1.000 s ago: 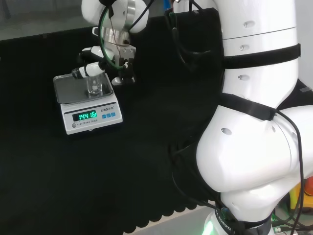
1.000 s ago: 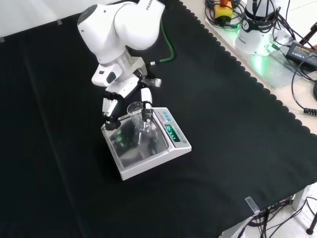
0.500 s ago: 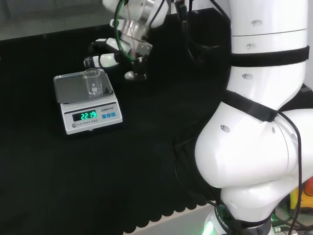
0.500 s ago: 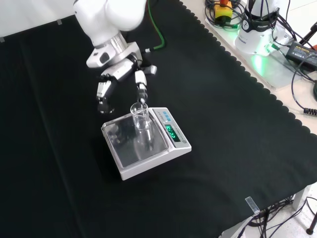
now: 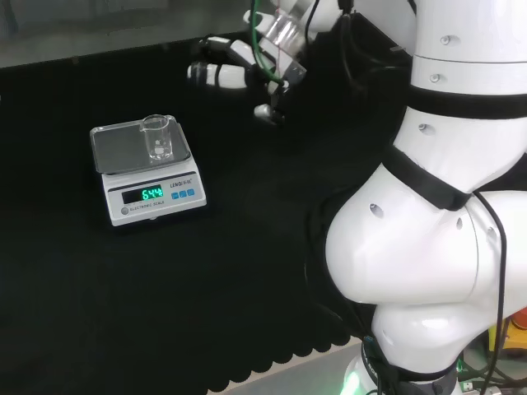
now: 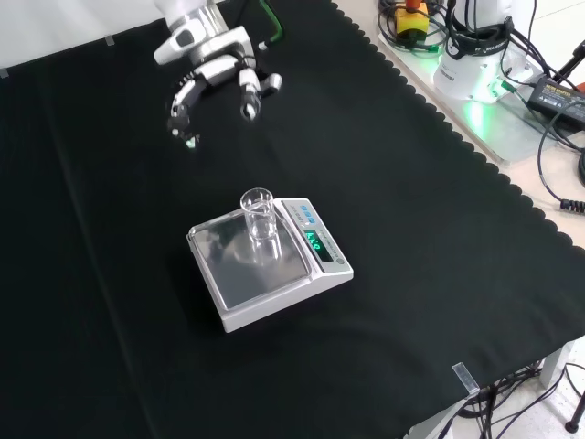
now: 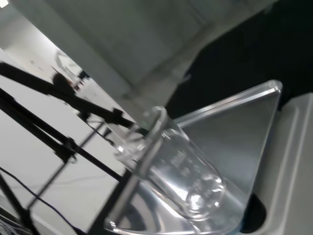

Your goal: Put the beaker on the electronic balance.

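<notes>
Beaker (image 6: 259,214) upright on balance (image 6: 271,262) pan; hand (image 6: 212,78) released, fingers relaxed, well apart above-left, front view.

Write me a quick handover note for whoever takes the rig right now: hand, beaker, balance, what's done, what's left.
Hand: open, holding nothing, up off the cloth and well clear of the balance.
Beaker: upright on the balance pan, near the display side, with nothing touching it; looks empty.
Balance: on the black cloth, display lit.
Done: beaker is on the balance.
Left: nothing of the placing; probably just park the arm.
</notes>
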